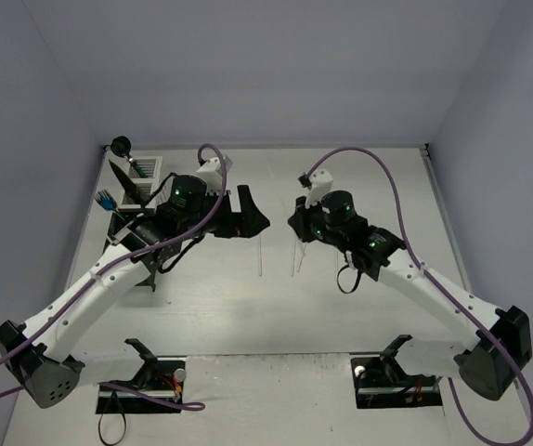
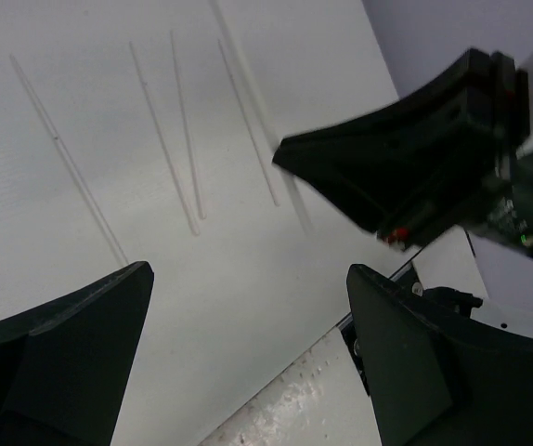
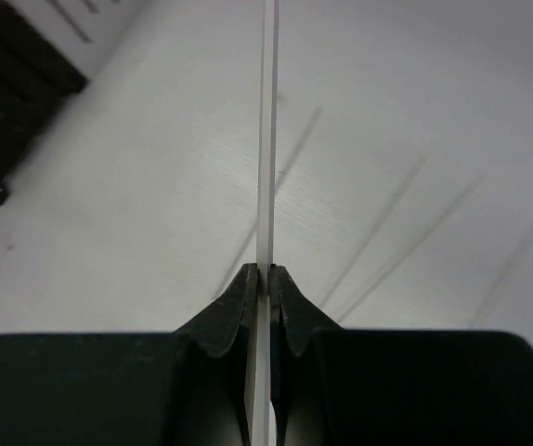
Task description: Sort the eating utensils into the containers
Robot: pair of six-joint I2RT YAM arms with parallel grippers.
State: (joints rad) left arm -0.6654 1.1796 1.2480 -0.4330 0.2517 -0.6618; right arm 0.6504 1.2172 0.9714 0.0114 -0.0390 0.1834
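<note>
Several thin pale chopsticks point(image 1: 260, 249) lie side by side on the white table point(image 1: 359, 186); they also show in the left wrist view point(image 2: 162, 139). My right gripper point(image 1: 297, 224) hangs over them and is shut on one chopstick point(image 3: 267, 139), which sticks straight out between its jaws point(image 3: 266, 275). My left gripper point(image 1: 252, 221) is open and empty just left of it, its jaws wide apart point(image 2: 248, 274) above the table. The right gripper point(image 2: 415, 158) faces it closely. The caddies stand at the far left: a white one point(image 1: 146, 167) and a black one point(image 3: 11, 79).
Black utensils point(image 1: 123, 165) stick out by the white caddy, and blue ones point(image 1: 107, 198) show further down the row. The left arm hides the other caddies. The arm bases point(image 1: 146, 376) stand at the near edge. Walls close in on three sides.
</note>
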